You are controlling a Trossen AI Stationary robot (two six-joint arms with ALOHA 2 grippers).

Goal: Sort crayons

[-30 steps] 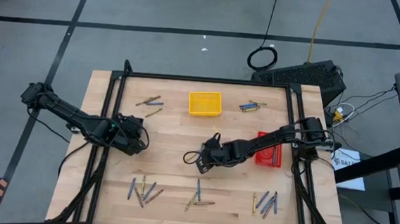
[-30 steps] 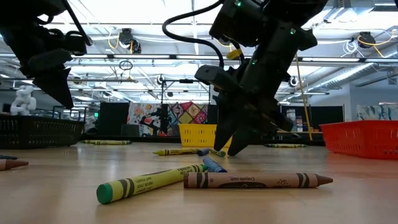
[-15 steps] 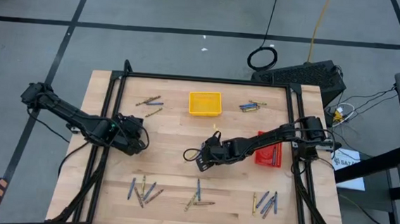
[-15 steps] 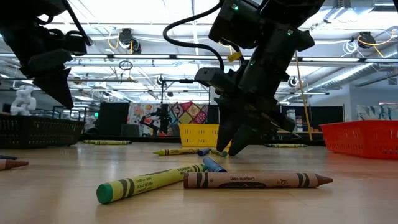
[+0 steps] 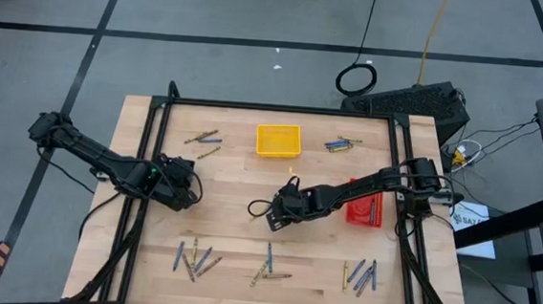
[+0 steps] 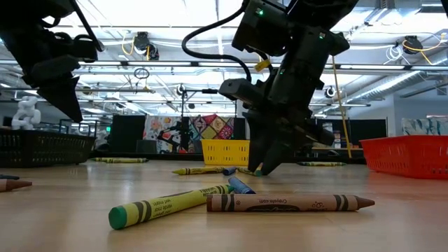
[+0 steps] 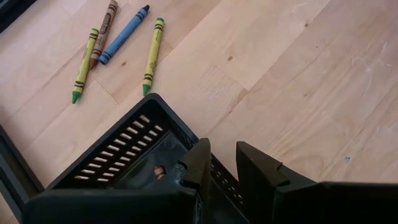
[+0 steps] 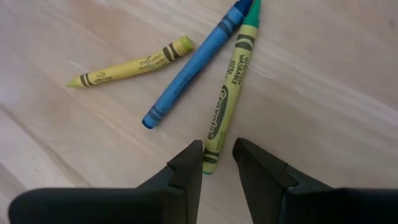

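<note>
Three crayons lie fanned on the table's middle: a yellow one (image 8: pixel 134 65), a blue one (image 8: pixel 193 68) and a green-yellow one (image 8: pixel 227 99). My right gripper (image 8: pixel 217 158) points down over them, open by a narrow gap, its fingers on either side of the green-yellow crayon's near end. In the low view its tips (image 6: pixel 260 166) reach the tabletop. At the table's left my left gripper (image 7: pixel 225 168) is part open above a black slotted tray (image 7: pixel 118 155), which stands on the wood. My left gripper holds nothing. The tray stands flat on the table. My right gripper: whether its fingers touch the green-yellow crayon's end (image 8: pixel 210 163), I cannot tell.
A yellow tray (image 5: pixel 279 140) stands at the far middle and a red tray (image 5: pixel 364 204) at the right. Loose crayons lie far left (image 5: pixel 203 142), far right (image 5: pixel 342 144) and in three groups along the near edge (image 5: pixel 192 259) (image 5: pixel 268 267) (image 5: pixel 361 275).
My right gripper's fingers have drawn closer together over the crayons and the gripper has tipped a little more downward. The crayons have not moved.
</note>
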